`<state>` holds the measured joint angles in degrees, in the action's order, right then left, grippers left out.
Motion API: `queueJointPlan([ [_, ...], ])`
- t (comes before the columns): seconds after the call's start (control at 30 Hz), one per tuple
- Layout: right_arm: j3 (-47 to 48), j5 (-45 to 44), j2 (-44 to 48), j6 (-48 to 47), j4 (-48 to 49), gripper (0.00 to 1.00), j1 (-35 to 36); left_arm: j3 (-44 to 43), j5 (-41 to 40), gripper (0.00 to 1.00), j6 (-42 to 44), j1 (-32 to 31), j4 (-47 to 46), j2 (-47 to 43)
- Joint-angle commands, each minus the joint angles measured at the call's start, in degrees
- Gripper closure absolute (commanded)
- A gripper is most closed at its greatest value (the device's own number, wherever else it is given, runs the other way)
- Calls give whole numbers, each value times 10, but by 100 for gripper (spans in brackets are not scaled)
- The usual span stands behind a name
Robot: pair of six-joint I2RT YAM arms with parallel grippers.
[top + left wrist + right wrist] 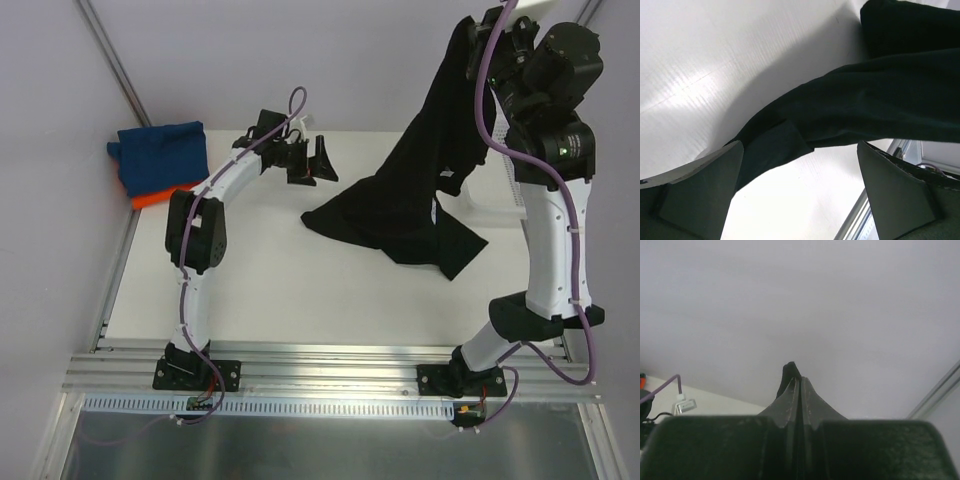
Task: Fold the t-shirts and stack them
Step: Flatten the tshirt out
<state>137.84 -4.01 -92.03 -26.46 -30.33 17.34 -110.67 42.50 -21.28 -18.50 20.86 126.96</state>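
While blue shirt (160, 148) and orange shirt (153, 198) sat stacked, my right gripper (476, 24) pinched black shirt (400, 200) aloft, left gripper (312, 162) gaped empty; fold pending

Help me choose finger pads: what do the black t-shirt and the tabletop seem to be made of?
Black t-shirt: soft matte cloth, probably a cotton knit; it hangs limp in folds from the right gripper with no shine. Tabletop: hard, smooth white board with a faint sheen and fine parallel lines, perhaps corrugated plastic or laminate; the look leaves that open.
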Motion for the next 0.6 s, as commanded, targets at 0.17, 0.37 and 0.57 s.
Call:
queueJointPlan([
  [0.17, 31, 0, 2, -22, 138, 100, 29, 7, -5, 1, 26, 30, 2, -45],
  [0.37, 53, -20, 4, -49, 164, 100, 41, -26, -7, 1, 36, 26, 2, 11],
  [0.57, 92, -33, -10, -100, 238, 99, 41, -11, -8, 1, 44, 1, 3, 27],
])
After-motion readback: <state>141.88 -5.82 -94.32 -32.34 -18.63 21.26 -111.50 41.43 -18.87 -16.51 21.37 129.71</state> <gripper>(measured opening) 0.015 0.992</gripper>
